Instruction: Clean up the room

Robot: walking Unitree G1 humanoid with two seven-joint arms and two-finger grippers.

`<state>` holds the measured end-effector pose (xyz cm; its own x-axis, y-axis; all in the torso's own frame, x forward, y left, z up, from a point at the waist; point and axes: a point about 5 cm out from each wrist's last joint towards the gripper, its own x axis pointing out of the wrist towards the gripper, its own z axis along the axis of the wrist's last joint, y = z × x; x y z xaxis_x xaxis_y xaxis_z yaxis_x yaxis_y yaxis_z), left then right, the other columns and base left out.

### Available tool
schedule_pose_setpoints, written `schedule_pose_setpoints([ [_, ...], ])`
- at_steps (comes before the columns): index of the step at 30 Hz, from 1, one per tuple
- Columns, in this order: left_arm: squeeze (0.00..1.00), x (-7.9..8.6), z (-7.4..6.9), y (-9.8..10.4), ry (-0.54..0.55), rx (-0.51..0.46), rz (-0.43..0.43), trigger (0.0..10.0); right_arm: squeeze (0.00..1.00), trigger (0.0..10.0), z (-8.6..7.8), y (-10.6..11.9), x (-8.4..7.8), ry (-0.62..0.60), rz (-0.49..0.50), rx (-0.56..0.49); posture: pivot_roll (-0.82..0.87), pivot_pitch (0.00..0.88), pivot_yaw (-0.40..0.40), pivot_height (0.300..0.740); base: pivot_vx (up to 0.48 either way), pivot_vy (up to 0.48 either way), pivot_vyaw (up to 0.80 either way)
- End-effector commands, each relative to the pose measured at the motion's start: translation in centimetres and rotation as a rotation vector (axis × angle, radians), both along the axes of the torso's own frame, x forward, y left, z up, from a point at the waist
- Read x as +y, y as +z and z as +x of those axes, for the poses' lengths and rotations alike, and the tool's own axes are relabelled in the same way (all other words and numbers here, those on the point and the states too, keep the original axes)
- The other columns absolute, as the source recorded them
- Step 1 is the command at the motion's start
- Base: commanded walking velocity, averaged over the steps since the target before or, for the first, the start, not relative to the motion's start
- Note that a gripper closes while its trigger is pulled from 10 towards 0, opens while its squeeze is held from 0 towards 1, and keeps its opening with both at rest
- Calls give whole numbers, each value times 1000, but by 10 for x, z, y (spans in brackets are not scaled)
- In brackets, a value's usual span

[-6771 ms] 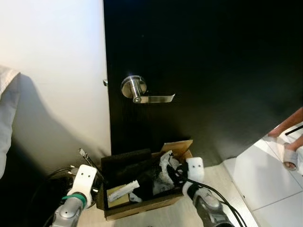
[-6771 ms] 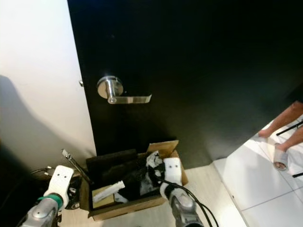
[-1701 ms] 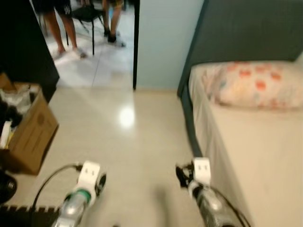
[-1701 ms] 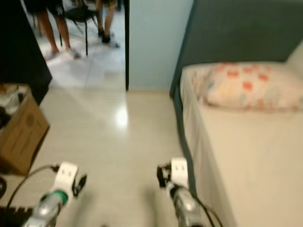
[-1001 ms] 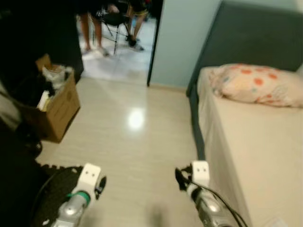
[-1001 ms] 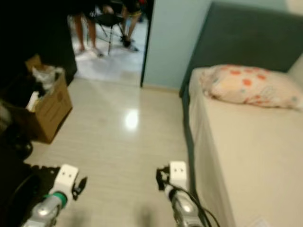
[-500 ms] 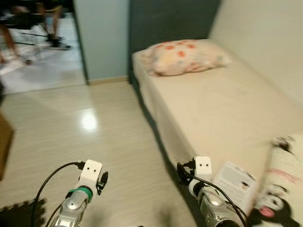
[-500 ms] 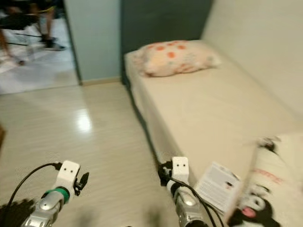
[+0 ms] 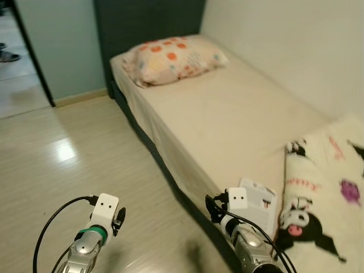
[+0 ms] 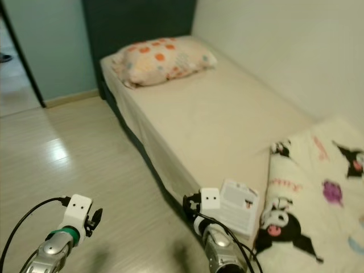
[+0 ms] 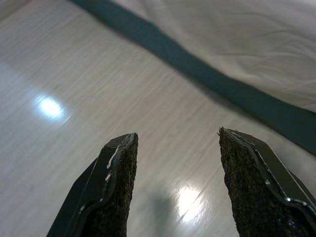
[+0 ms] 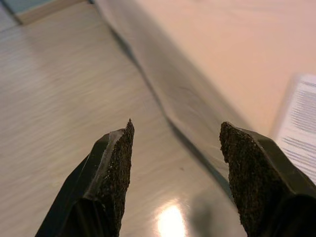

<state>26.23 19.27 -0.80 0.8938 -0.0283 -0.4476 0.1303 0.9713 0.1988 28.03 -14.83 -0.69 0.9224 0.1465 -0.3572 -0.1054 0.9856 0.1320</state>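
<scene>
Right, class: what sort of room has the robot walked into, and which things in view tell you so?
Most likely a bedroom. A single bed stands along the wall, a spotted pillow lies at its head, and a cartoon-print blanket lies at its near end beside a paper booklet.

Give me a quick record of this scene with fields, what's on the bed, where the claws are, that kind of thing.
Setting: bedroom, wood-look floor
Bed: against the wall
Pillow: spotted, at the head end
Blanket: cartoon print, near end
Paper booklet: at the mattress edge, beside the blanket
Left claw: open, above the floor
Right claw: open, by the bed edge
</scene>
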Motion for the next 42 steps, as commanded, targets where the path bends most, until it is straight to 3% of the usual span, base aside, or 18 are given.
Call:
schedule_pose_setpoints([
  [1,0,-4,-4,-6,-4,28,-8,10000,0,10000,-4,-4,-6,-22,1,23,97,3,-8,740,0,0,-781],
  [12,0,-3,-5,-6,0,28,0,10000,0,10000,2,3,-2,-21,22,-14,95,6,-6,740,0,0,-780],
  [26,0,-5,3,6,-22,-47,42,10000,0,10000,28,33,11,-39,123,-139,94,10,-6,740,0,0,-777],
  [34,0,-7,5,9,-21,-62,40,10000,0,10000,28,34,10,-44,127,-139,95,12,-9,740,0,0,-777],
  [42,0,-7,5,9,-30,-64,44,10000,0,10000,23,26,4,-57,90,-99,95,12,-9,740,354,0,-779],
])
